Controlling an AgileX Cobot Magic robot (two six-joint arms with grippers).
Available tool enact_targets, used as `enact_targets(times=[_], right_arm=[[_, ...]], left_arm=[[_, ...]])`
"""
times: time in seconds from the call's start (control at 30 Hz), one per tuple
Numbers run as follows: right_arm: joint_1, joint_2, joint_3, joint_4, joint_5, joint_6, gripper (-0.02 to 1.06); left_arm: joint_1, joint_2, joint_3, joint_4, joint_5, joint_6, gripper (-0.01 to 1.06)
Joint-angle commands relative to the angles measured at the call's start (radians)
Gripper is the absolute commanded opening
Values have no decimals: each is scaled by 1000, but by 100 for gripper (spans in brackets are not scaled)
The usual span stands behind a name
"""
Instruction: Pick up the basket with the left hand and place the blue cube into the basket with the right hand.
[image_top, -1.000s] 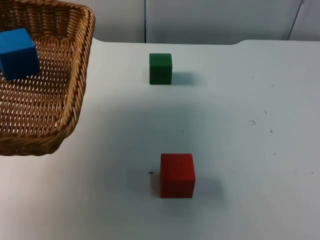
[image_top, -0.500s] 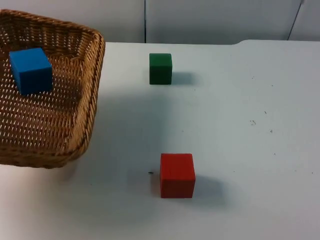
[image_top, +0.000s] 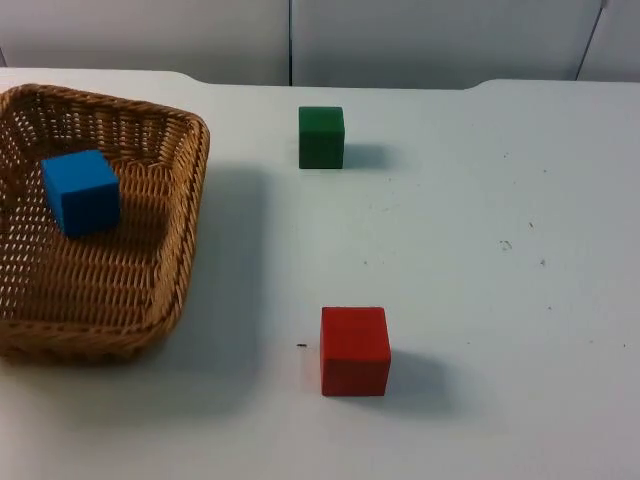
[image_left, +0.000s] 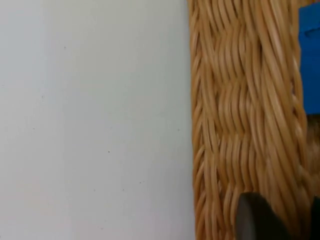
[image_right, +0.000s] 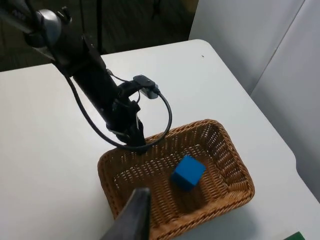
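The wicker basket sits at the table's left side, and the blue cube lies inside it toward the far wall. In the right wrist view my left gripper reaches down onto the far rim of the basket, with the blue cube inside. In the left wrist view the woven rim runs between the left gripper's black fingertips, which are shut on it. My right gripper hangs high above the table, well away from the basket.
A green cube stands at the table's far middle, and a red cube stands nearer the front. To the right of both cubes the white table top is bare. The grey partition wall closes the far edge.
The basket has come rightward and down, from partly out of view at the upper left to low on the table. The blue cube stayed inside it. Green and red cubes have not moved.
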Motion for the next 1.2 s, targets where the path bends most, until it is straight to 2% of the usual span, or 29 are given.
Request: enact_targets(times=[0.0, 0.4, 0.5, 0.57, 0.6, 0.63, 0.67, 0.7, 0.73, 0.77, 0.8, 0.83, 0.87, 1.1, 1.17], right_arm=[[5, -8, -7, 9, 3, -8, 96], [5, -8, -7, 11, 8, -8, 96], [5, -8, -7, 11, 8, -8, 96], [5, -8, -7, 11, 8, -8, 96], [5, -8, -7, 11, 8, -8, 96], [5, -8, -7, 11, 8, -8, 96], [5, -8, -7, 11, 8, -8, 96], [5, -8, -7, 11, 8, -8, 96], [5, -8, -7, 11, 8, -8, 96], [5, -8, -7, 11, 8, -8, 96], [5, -8, -7, 11, 8, -8, 96], [5, -8, -7, 9, 8, -10, 96], [5, -8, -7, 9, 8, -10, 96], [5, -8, -7, 9, 15, -18, 96], [5, -8, -7, 9, 15, -17, 96]], left_arm=[[-7, 20, -9, -26, -3, 18, 0], [-7, 69, -9, -19, -93, 43, 0], [-7, 69, -9, -12, -102, 43, 3], [-7, 69, -9, -5, -104, 47, 15], [-7, 69, -9, -5, -104, 55, 26], [-7, 69, -9, -5, -104, 55, 26], [-7, 69, -9, -5, -104, 63, 36], [-7, 69, -9, -5, -104, 63, 58], [-7, 67, -9, -5, -102, 63, 66], [-7, 67, -9, -1, -101, 63, 79], [-7, 67, -9, -1, -101, 63, 79], [-7, 65, -9, -1, -93, 63, 99], [-7, 61, -9, 7, -83, 63, 105], [-7, -8, -9, 55, -79, 61, 105], [-7, -71, -9, 59, -112, 61, 105]])
